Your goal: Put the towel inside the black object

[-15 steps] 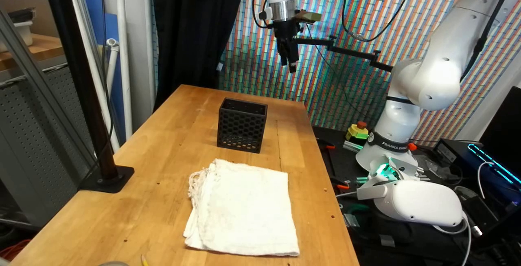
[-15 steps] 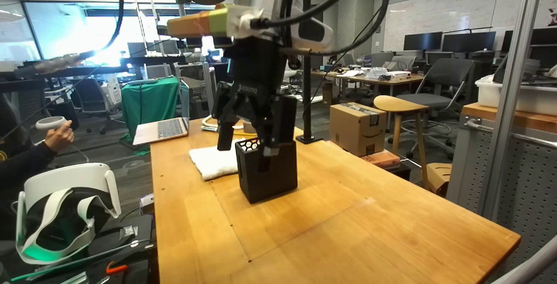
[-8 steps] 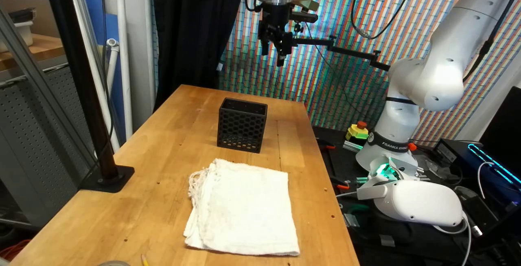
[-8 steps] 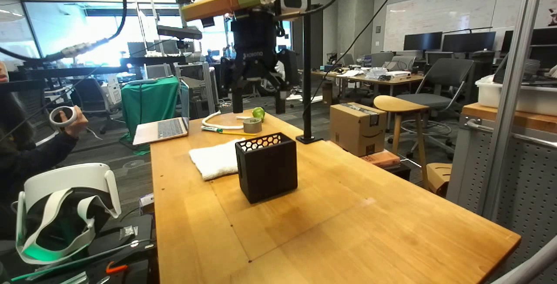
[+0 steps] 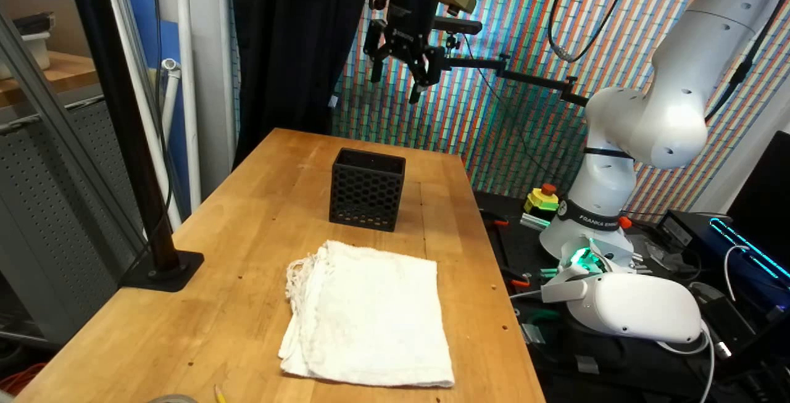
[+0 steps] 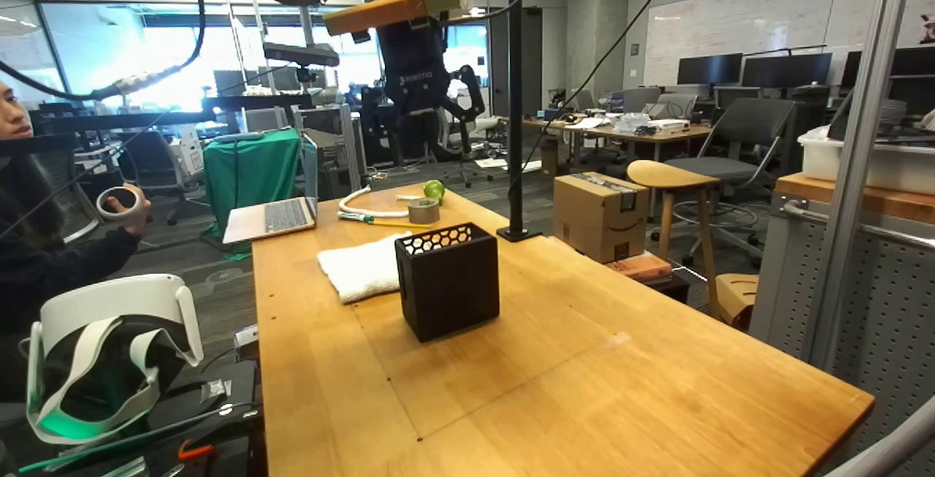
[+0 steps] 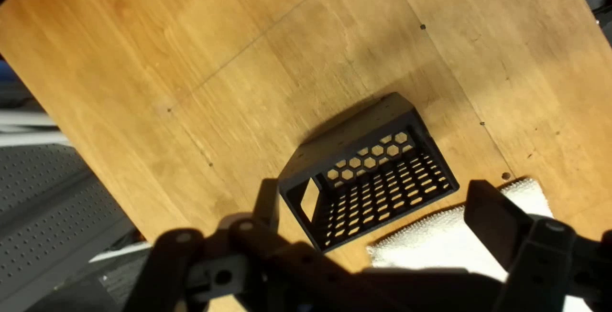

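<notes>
A white folded towel lies flat on the wooden table in both exterior views. A black open-topped box with honeycomb walls stands upright beside it, apart from it; it also shows in an exterior view. My gripper is open and empty, high above the table, and its wrist is slightly tilted. In the wrist view the gripper has its fingers wide apart, with the box below and between them. The towel shows partly behind the right finger; the rest is hidden.
A black pole on a base plate stands at the table's edge. A laptop, a tape roll, a green ball and a pencil lie at the table's end beyond the towel. A white headset sits beside the table.
My gripper has risen, moved toward the towel's end of the table and tilted. It no longer covers the box in an exterior view. The box and towel have not moved.
</notes>
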Motion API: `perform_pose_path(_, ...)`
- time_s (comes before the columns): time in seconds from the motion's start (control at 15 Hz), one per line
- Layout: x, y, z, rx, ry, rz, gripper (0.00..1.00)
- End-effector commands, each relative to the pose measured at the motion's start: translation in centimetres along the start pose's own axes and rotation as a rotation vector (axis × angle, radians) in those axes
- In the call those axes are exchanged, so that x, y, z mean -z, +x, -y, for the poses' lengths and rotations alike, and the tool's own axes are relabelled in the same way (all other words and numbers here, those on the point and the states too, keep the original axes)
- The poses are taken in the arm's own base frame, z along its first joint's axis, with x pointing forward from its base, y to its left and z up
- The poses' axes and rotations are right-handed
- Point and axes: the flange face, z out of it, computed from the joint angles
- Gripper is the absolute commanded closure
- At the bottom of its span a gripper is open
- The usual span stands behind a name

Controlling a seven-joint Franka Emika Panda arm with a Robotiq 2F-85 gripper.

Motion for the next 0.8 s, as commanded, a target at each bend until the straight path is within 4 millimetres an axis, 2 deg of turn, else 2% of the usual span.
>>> perform_pose_path(0.0, -0.7, 1.1, 0.0, 0.189, -0.029, -0.045, 0.00)
perform_pose_path(0.07, -0.4, 0.8, 0.2, 0.100, -0.011, -0.014, 0.00)
perform_pose_path(0.27, -1.1, 1.2, 0.1, 0.163, -0.013, -0.019, 0.00)
perform_pose_path(0.6, -1.1, 1.2, 0.1, 0.174, -0.017, -0.022, 0.00)
perform_pose_path(0.73, -1.8, 2.7, 0.5, 0.261, -0.017, -0.066, 0.00)
